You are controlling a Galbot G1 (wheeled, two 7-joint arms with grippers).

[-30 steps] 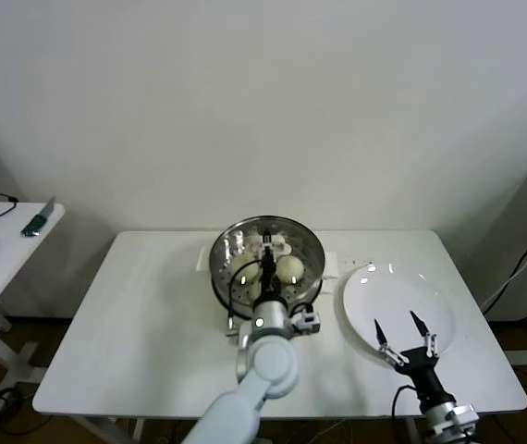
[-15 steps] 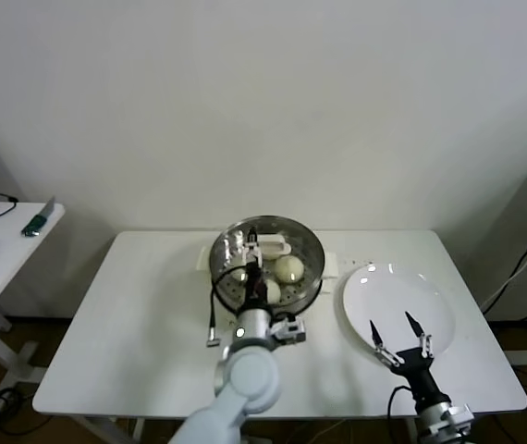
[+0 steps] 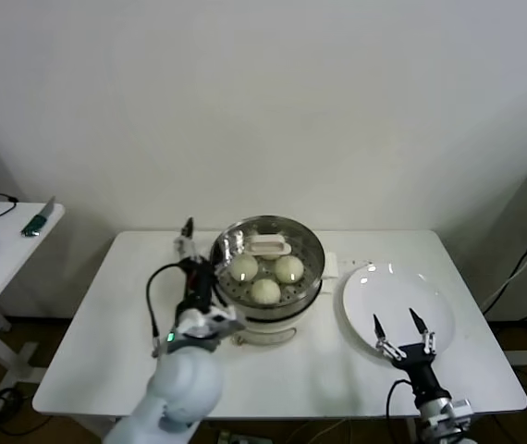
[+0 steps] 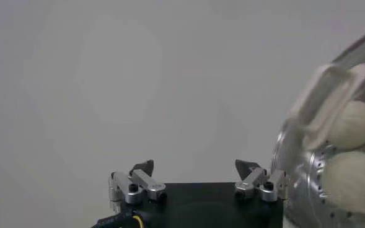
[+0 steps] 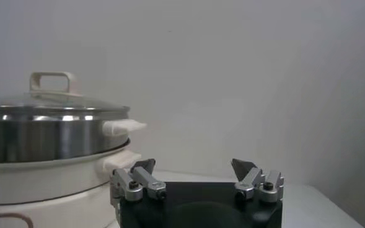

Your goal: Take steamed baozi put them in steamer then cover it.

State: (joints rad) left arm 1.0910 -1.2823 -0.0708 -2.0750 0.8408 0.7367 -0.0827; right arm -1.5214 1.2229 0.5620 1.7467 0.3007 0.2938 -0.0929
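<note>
The steamer (image 3: 236,305) stands at the table's middle back on its white base. The glass cover (image 3: 269,245) with its white handle sits on it. Three baozi (image 3: 265,290) show through the glass; a fourth is not visible. My left gripper (image 3: 194,252) is open and empty, just left of the steamer. The left wrist view shows its jaws (image 4: 194,166) wide apart, with the cover's handle (image 4: 328,99) and two baozi (image 4: 349,179) off to one side. My right gripper (image 3: 395,322) is open and empty over the front edge of the white plate (image 3: 393,291). The right wrist view shows it (image 5: 193,164) apart from the covered steamer (image 5: 46,133).
The white plate holds nothing and lies right of the steamer. A small white side table (image 3: 5,245) with a few small items stands off to the left. The wall runs close behind the main table (image 3: 106,333).
My left gripper has let go of the cover's handle and moved from above the steamer to its left side. The cover stays on the steamer. The right gripper has barely moved.
</note>
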